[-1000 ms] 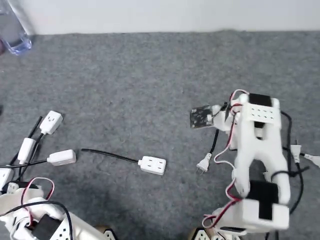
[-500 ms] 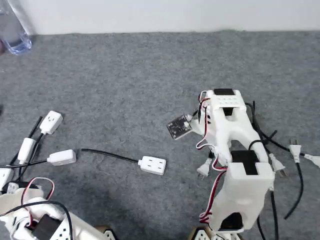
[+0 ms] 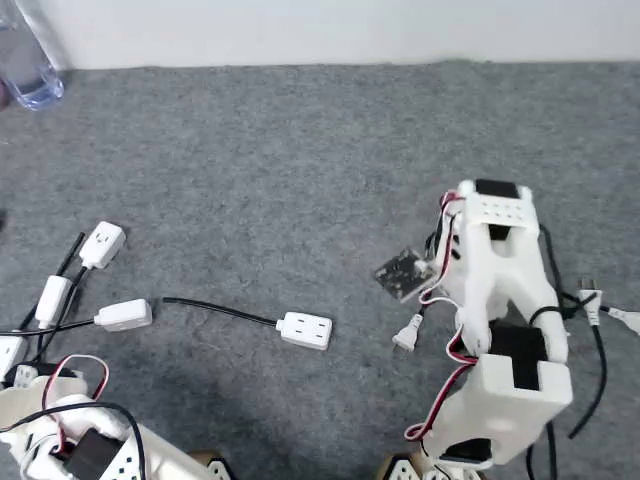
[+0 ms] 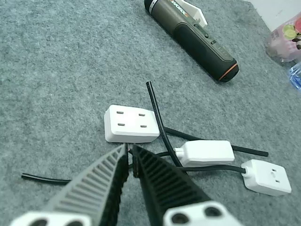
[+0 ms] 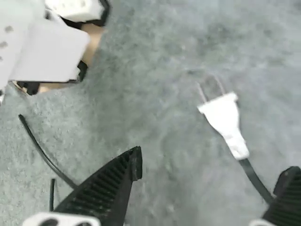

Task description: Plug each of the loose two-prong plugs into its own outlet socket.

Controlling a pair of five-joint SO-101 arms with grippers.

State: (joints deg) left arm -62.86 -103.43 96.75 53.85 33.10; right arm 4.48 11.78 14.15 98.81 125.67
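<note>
The left arm [image 3: 80, 445] sits folded at the grey table's [image 3: 300, 150] near edge, its left gripper [image 4: 130, 153] pressed together just above a white outlet block [image 4: 130, 124]. The right arm [image 3: 500, 300] stretches away from the near edge, with the right gripper [image 5: 211, 167] spread wide over a white two-prong plug [image 5: 223, 117]. From above, that plug lies flat beside the arm, long axis diagonal, prongs aimed near and left, roughly toward a two-socket outlet [image 3: 305, 330]. A second plug [image 3: 590, 298] lies at far right.
</note>
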